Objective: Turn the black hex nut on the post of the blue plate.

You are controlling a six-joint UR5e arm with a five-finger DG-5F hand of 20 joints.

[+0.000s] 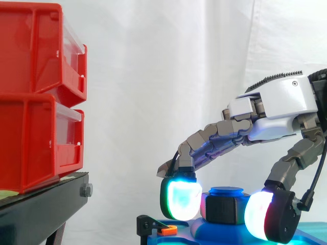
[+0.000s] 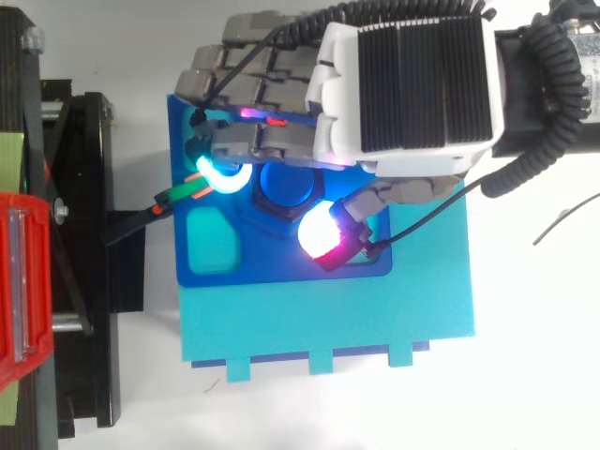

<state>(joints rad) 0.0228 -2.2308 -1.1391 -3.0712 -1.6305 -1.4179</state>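
Black hex nut (image 1: 223,210) sits low on the post (image 1: 227,192), just under its blue cap, near the middle of the blue plate (image 2: 281,267). Post axis is vertical, so the turn has to run about that line. Hand (image 1: 278,102) is clamped on the nut: a curled finger's pad (image 1: 180,200) on the side toward the bins, thumb pad (image 1: 261,214) opposite, both at nut height and looking in contact. The palm hangs above, offset toward the arm side, not centred over the post. Orange clip (image 1: 168,229) sits at the plate edge under the finger pad. Red bins (image 1: 36,97) on the black stand (image 1: 46,201) are well clear.
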